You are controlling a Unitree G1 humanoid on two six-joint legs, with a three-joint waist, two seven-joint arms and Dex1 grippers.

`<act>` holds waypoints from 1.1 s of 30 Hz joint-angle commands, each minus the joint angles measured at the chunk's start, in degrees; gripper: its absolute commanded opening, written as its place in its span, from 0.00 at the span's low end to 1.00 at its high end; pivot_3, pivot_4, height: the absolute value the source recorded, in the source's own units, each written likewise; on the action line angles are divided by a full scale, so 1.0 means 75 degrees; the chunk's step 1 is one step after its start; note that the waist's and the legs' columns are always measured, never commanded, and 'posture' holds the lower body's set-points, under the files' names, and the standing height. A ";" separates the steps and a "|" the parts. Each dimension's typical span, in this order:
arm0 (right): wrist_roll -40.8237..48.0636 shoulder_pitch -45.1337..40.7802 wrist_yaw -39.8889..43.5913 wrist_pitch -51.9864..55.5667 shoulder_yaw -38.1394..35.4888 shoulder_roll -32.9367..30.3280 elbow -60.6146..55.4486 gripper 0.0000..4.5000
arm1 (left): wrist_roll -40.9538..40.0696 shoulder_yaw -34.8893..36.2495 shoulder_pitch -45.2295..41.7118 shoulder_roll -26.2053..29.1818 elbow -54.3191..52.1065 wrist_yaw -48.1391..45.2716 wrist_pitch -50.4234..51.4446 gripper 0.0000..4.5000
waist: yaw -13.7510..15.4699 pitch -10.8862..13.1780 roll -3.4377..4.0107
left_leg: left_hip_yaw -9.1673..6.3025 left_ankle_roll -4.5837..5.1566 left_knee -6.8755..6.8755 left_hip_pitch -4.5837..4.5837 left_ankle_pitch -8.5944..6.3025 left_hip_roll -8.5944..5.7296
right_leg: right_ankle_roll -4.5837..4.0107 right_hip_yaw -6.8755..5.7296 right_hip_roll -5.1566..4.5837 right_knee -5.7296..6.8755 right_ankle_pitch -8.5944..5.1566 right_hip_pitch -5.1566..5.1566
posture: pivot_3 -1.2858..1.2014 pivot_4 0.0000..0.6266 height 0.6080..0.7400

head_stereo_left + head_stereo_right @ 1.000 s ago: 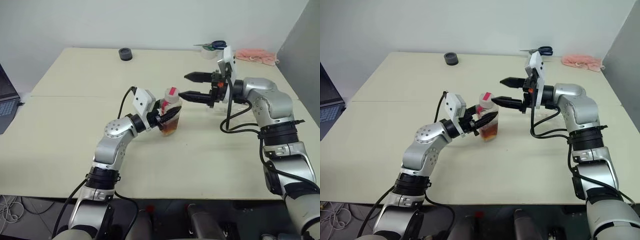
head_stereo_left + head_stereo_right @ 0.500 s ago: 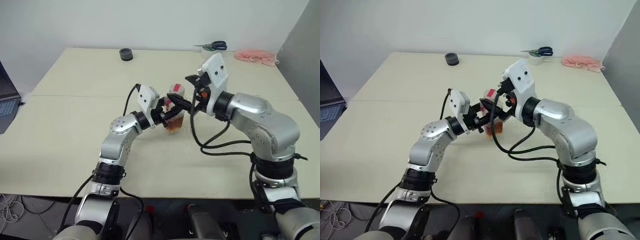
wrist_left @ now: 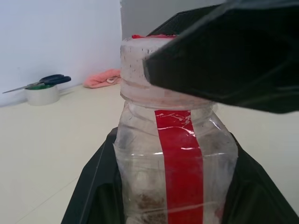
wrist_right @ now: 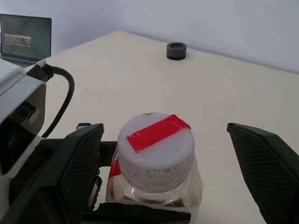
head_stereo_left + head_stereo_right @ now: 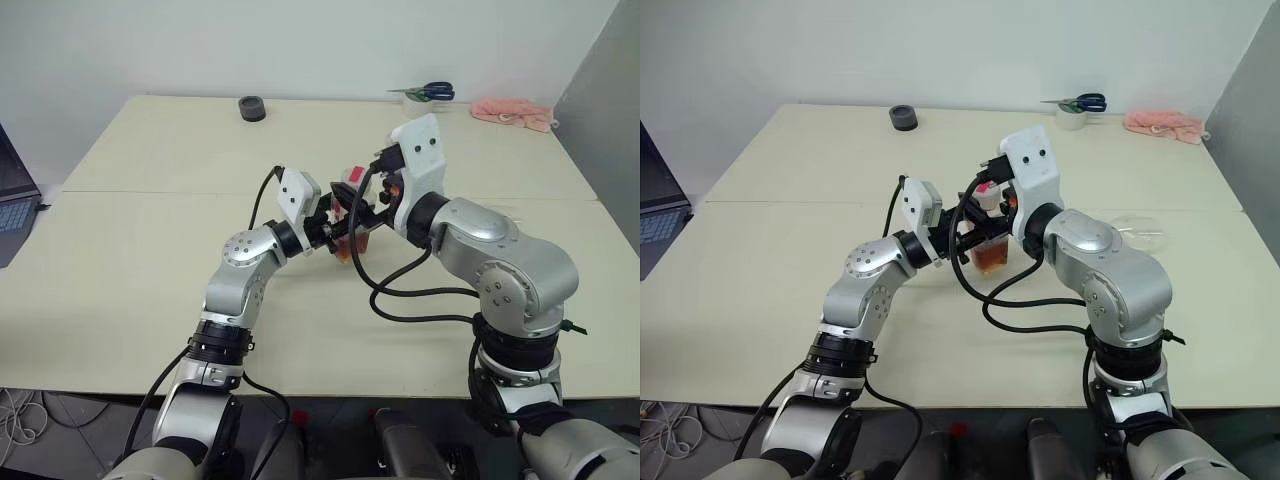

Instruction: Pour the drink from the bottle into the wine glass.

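Observation:
My left gripper (image 5: 335,232) is shut on the body of the bottle (image 3: 177,154) and holds it upright near the table's middle. The bottle is clear plastic with a red label strip and a white cap (image 4: 155,144) crossed by red tape. The amber drink (image 5: 990,258) fills its lower part. My right gripper (image 4: 163,133) is open, one black finger (image 4: 70,172) on each side of the cap and apart from it. A faint clear shape on the table beside my right arm looks like the wine glass (image 5: 1137,231).
At the table's far edge lie a black round lid (image 5: 251,107), a tape roll with scissors on it (image 5: 425,95) and a pink cloth (image 5: 512,110). A laptop (image 5: 10,195) stands off the table's left side.
My right arm swung in from the right and its wrist turned, bringing the open gripper over the bottle's cap. The left gripper kept the bottle almost still.

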 commanded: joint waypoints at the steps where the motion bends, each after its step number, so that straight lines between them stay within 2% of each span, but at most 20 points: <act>1: 0.0026 -0.0042 -0.0218 0.0069 -0.0209 0.0168 -0.0408 0.87 | -0.0083 0.0022 -0.0115 -0.0019 -0.0314 -0.0036 -0.0168 0.42 | -0.0002 0.0000 0.0000 | 0.0000 0.0000 -0.0001 0.0000 0.0000 0.0000 | 0.0000 0.0000 0.0000 0.0001 0.0000 0.0000 | 0.52 0.24 1.00; 7: 0.0005 -0.0030 -0.0303 0.0242 -0.0164 0.0231 -0.0420 0.41 | -0.0085 0.0016 -0.0135 -0.0030 -0.0296 -0.0022 -0.0174 0.42 | -0.0003 0.0000 0.0000 | 0.0000 0.0000 -0.0002 -0.0001 0.0000 0.0000 | 0.0000 -0.0001 0.0000 -0.0002 0.0000 0.0000 | 0.52 0.24 1.00; 13: 0.0040 -0.0067 -0.0151 0.0226 -0.0124 0.0138 -0.0196 0.40 | -0.0086 0.0038 -0.0125 -0.0001 -0.0324 -0.0001 -0.0167 0.42 | -0.0003 0.0000 0.0000 | 0.0000 0.0000 -0.0001 0.0000 0.0000 0.0000 | 0.0000 -0.0001 0.0001 -0.0001 0.0000 0.0000 | 0.52 0.24 1.00; 16: 0.0221 -0.0165 0.0341 -0.0230 -0.0201 -0.0018 0.0313 0.40 | -0.0092 0.0054 -0.0129 0.0017 -0.0322 0.0009 -0.0162 0.42 | -0.0004 0.0000 0.0000 | 0.0001 0.0001 -0.0002 0.0000 0.0000 0.0000 | 0.0001 0.0000 0.0001 -0.0002 -0.0001 0.0000 | 0.52 0.24 1.00; 20: 0.0515 -0.0377 0.2302 -0.2207 -0.0013 -0.0767 0.1525 0.40 | -0.0106 0.0055 -0.0139 0.0027 -0.0321 0.0020 -0.0163 0.42 | -0.0012 0.0000 0.0000 | 0.0002 0.0002 0.0001 0.0001 0.0000 -0.0002 | 0.0001 0.0000 0.0001 -0.0004 -0.0001 0.0002 | 0.52 0.24 1.00; 22: 0.0669 -0.0582 0.3839 -0.3335 0.0151 -0.1204 0.2498 0.40 | -0.0113 0.0042 -0.0150 0.0013 -0.0344 0.0015 -0.0152 0.42 | -0.0016 0.0000 0.0000 | 0.0004 0.0002 0.0000 0.0001 0.0000 -0.0003 | 0.0002 0.0001 0.0001 -0.0006 -0.0001 0.0003 | 0.52 0.24 1.00; 27: 0.0447 -0.1159 0.6518 -0.5296 0.0750 -0.2005 0.4506 0.40 | -0.0118 0.0082 -0.0163 0.0044 -0.0366 -0.0034 -0.0130 0.42 | -0.0017 0.0000 0.0000 | 0.0007 0.0004 -0.0005 0.0003 0.0000 -0.0004 | 0.0001 0.0000 0.0001 -0.0007 0.0000 0.0002 | 0.52 0.24 1.00; 32: 0.0121 -0.1834 0.7445 -0.6355 0.0773 -0.2079 0.6367 0.40 | -0.0097 0.0124 -0.0093 0.0130 -0.0492 -0.0011 -0.0095 0.41 | -0.0050 0.0001 0.0001 | 0.0007 0.0003 -0.0005 0.0008 0.0000 0.0002 | -0.0001 -0.0001 0.0002 -0.0002 0.0001 0.0003 | 0.52 0.24 1.00; 33: 0.0114 -0.1931 0.7514 -0.6442 0.0715 -0.2078 0.6570 0.48 | -0.0098 0.0142 -0.0056 0.0151 -0.0517 0.0013 -0.0083 0.41 | -0.0044 0.0001 0.0001 | 0.0006 0.0003 -0.0005 0.0008 0.0000 0.0002 | -0.0001 -0.0001 0.0002 -0.0001 0.0001 0.0002 | 0.52 0.24 1.00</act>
